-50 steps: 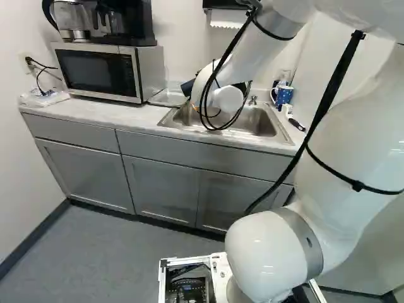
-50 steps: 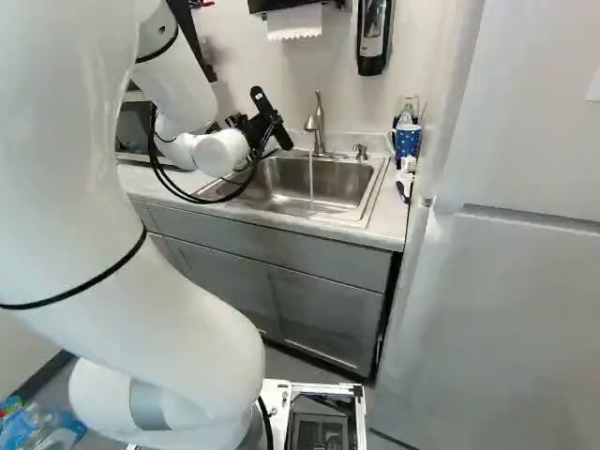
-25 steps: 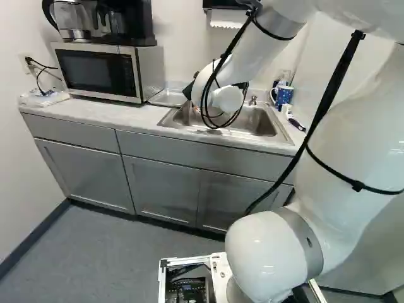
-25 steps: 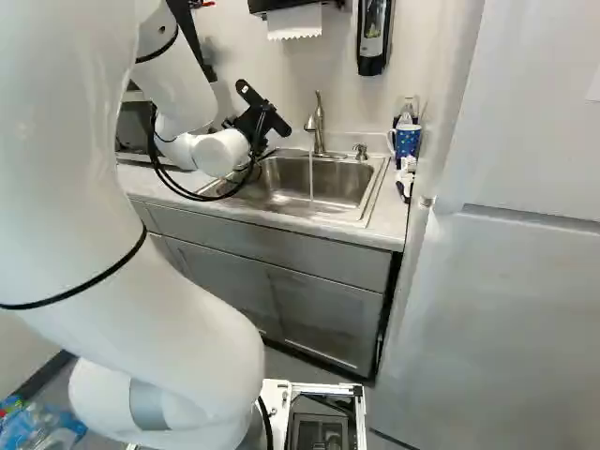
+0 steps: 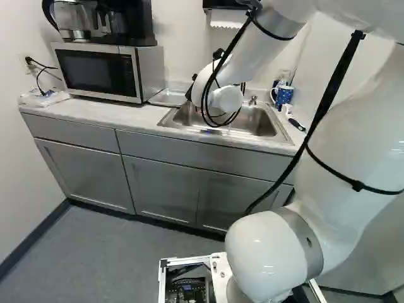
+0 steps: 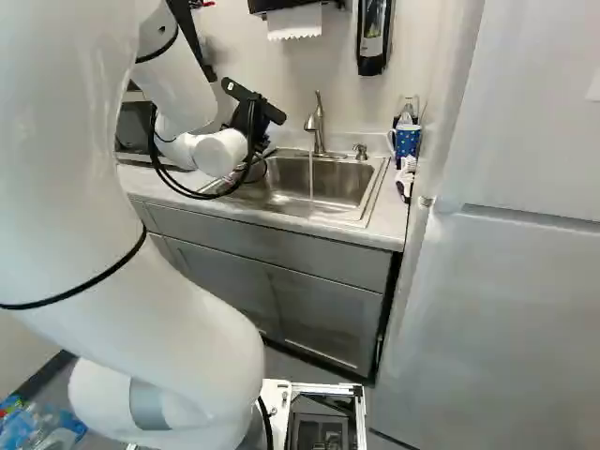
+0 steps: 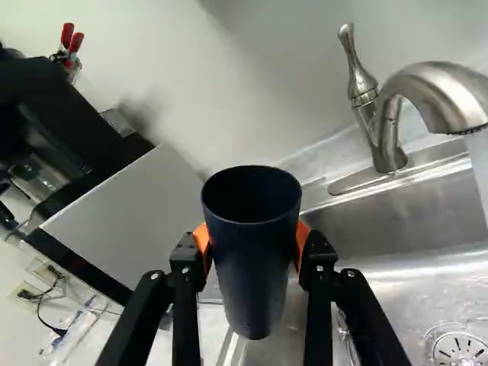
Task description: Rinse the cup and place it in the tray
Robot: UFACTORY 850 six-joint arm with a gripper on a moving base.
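1. The gripper (image 7: 252, 242) stands part open, its 2 orange pads (image 7: 201, 239) gripping the cup (image 7: 253, 274) from opposite sides.
2. The cup is near the sink (image 6: 323, 184), at the upper middle of the right base view.
3. It looks light, stiff, probably slippery wet; the side walls suit gripping, below the rim.

We see a coffee maker (image 5: 136, 25) atop the microwave (image 5: 98, 71), which stands on the worktop (image 5: 126, 113) left of the sink (image 5: 255, 120).
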